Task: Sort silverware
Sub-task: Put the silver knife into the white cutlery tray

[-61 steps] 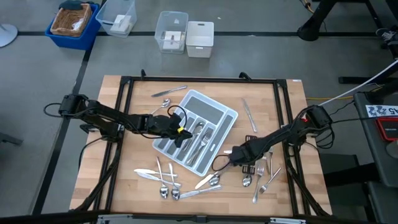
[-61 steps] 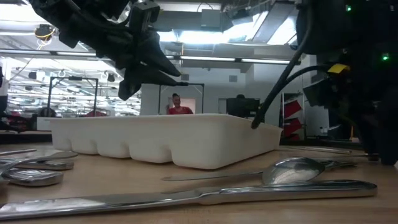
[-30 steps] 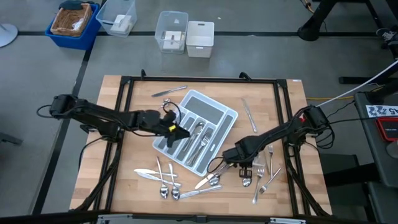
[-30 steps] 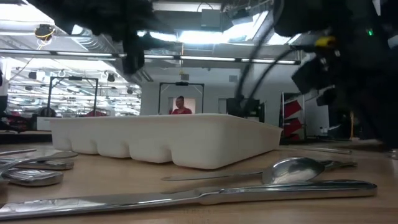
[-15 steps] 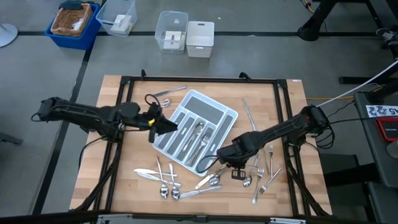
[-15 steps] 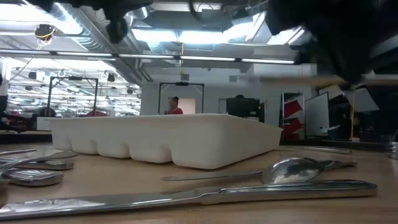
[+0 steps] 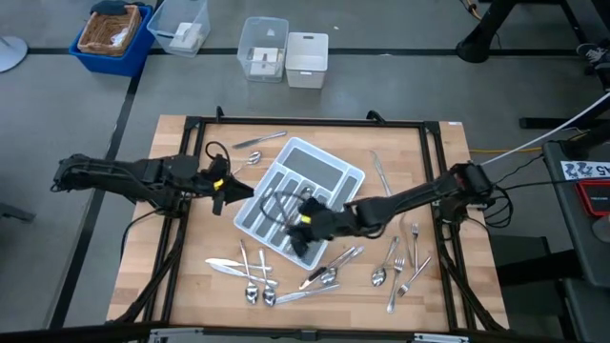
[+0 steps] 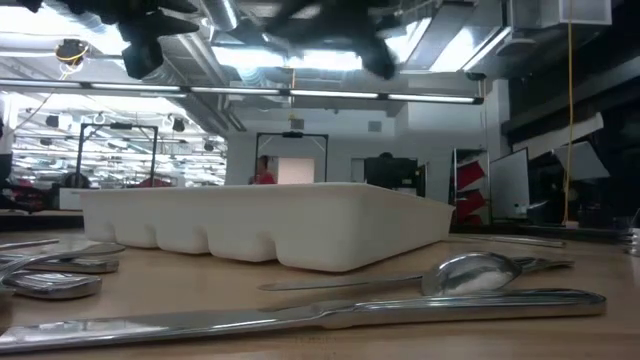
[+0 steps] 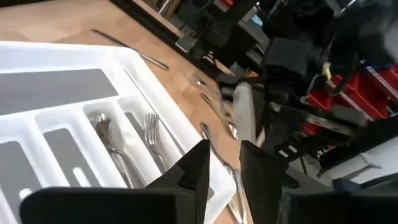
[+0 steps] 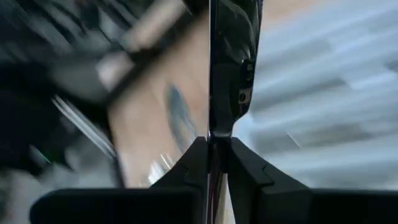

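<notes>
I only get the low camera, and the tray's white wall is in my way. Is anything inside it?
Observer: Yes. The left wrist view shows a spoon and a fork lying in neighbouring slots of the tray.
Operator: Where's the right gripper?
Observer: The right gripper is over the tray, shut on a shiny piece of silverware. I can't tell which kind.
Operator: And the left one?
Observer: The left gripper is just beside the tray's left side, open and empty.
</notes>
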Robot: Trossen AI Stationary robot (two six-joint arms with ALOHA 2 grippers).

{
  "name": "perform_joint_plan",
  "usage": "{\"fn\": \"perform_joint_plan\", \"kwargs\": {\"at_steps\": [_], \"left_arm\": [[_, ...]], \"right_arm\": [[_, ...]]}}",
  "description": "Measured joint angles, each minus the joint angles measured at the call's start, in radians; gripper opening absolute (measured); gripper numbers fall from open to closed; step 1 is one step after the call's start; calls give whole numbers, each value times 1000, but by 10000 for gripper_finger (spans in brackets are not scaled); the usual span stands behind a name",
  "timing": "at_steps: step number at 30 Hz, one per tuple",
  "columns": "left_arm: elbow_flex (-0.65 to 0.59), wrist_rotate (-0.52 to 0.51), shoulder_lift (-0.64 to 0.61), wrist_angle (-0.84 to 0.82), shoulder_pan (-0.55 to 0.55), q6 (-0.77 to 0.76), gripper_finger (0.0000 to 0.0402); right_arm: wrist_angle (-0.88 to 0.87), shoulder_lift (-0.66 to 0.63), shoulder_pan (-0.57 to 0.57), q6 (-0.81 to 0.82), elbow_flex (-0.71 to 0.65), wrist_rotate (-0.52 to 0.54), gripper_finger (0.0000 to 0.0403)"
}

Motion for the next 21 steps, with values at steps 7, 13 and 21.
{"fn": "perform_joint_plan", "kwargs": {"at_steps": [7,13,21], "left_arm": [[0,-4,-5,-63,0,0,76],[0,-4,-5,-127,0,0,76],[0,-10,-5,-199,0,11,76]], "right_arm": [[415,164,-75,109,0,27,39],[461,247,-112,286,-1,163,40],[301,266,-114,518,0,386,40]]}}
